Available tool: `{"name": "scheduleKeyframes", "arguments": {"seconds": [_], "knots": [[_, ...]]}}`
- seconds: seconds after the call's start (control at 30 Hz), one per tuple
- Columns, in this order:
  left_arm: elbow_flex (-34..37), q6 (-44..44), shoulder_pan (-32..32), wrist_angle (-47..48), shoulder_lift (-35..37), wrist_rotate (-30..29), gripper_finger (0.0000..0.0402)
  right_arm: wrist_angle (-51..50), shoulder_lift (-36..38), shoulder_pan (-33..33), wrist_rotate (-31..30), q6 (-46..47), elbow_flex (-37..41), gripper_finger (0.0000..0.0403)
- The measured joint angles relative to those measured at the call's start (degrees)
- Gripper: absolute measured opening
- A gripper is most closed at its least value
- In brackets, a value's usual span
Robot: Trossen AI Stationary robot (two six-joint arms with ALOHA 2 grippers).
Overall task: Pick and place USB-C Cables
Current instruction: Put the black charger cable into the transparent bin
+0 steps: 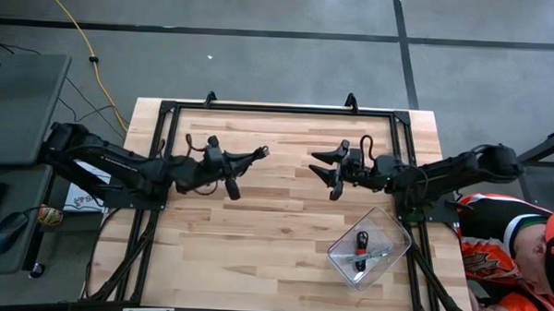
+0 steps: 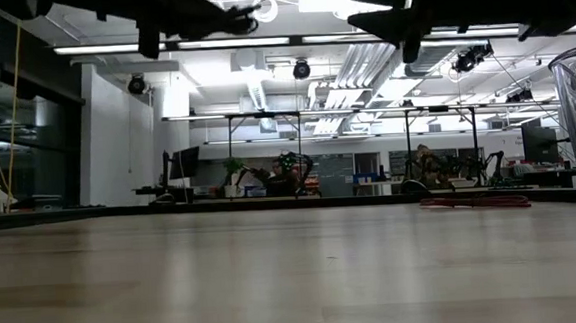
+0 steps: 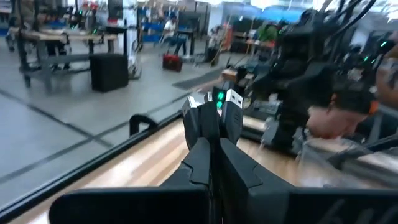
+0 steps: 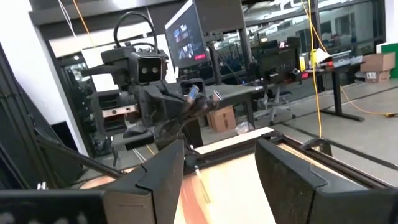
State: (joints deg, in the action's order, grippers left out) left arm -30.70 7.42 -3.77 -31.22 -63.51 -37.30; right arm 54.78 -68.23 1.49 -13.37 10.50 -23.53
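Note:
In the high view, a clear plastic bin stands on the table near its right near corner. It holds bundled USB-C cables: a black one, a silver-grey one and a bit of red. I see no other cable on the table. My left gripper hovers high over the table's middle, shut, with pale ends at its fingertips. My right gripper faces it from the right, open and empty. Both show only as dark shapes along the top of the low view.
A black frame runs along the table's far edge and down its sides. A person in an orange, black and white top sits off the table's right near corner. A yellow cord lies on the floor beyond the table's left far corner.

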Motion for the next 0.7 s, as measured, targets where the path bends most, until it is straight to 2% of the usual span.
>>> {"name": "scheduleKeyframes", "arguments": {"seconds": [0.1,0.2,0.33,0.43,0.5,0.7], "knots": [[0.81,-1.54,-0.75,-5.59,0.00,0.25,0.0000,3.84,-2.32,0.00,0.00,0.00,0.00,0.0190],[6.78,-2.06,-0.94,-19.70,0.00,3.57,0.0000,6.59,-4.18,0.00,0.00,0.02,0.00,0.0190],[17.75,2.06,1.71,-40.47,-0.02,12.29,0.0000,9.67,-5.91,-0.01,0.01,0.02,-0.06,0.0190],[23.10,6.78,3.65,-50.52,0.00,17.88,0.0000,9.96,-7.88,-0.02,0.00,1.50,-2.36,0.0190],[24.82,7.82,3.94,-52.89,0.00,19.27,0.0000,9.90,-10.32,-0.02,0.00,2.20,-4.95,0.0190],[25.07,6.48,1.87,-51.10,-1.64,19.15,0.0000,8.83,-20.87,-0.02,0.04,-0.76,-16.02,0.0190]]}}
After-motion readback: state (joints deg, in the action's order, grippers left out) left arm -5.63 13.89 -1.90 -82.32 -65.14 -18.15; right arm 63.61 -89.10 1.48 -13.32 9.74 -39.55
